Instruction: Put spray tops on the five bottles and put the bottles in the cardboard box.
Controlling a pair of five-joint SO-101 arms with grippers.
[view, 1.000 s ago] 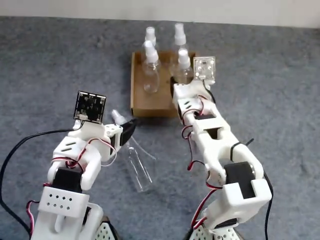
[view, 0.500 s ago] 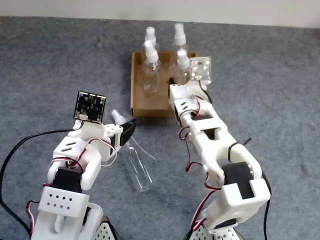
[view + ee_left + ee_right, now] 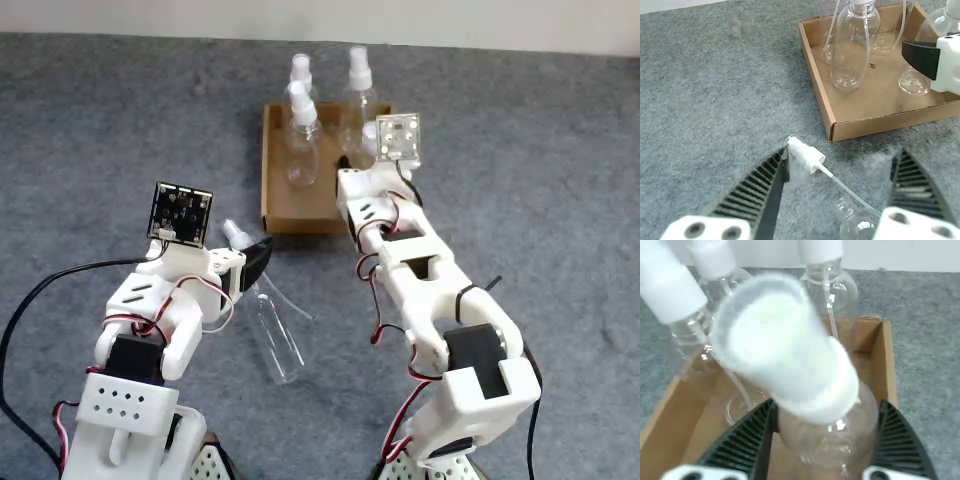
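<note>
Setting a capped bottle point(image 3: 850, 405) into the cardboard box point(image 3: 888, 365) looks like your current step, with the right tool point(image 3: 826, 407) opened around it. Next, back the tool away without tipping its neighbours. Your left tool point(image 3: 840, 155) hangs wide open and empty over the loose spray top point(image 3: 805, 152) and the last bottle point(image 3: 857, 222) on the worktop point(image 3: 715, 75).

Grey felt-like carpet surface point(image 3: 560, 160) across the table, pale wall strip point(image 3: 500, 25) along the far edge

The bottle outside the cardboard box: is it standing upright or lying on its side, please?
On its side: the bottle lies flat on the carpet, short of the cardboard box.
</note>
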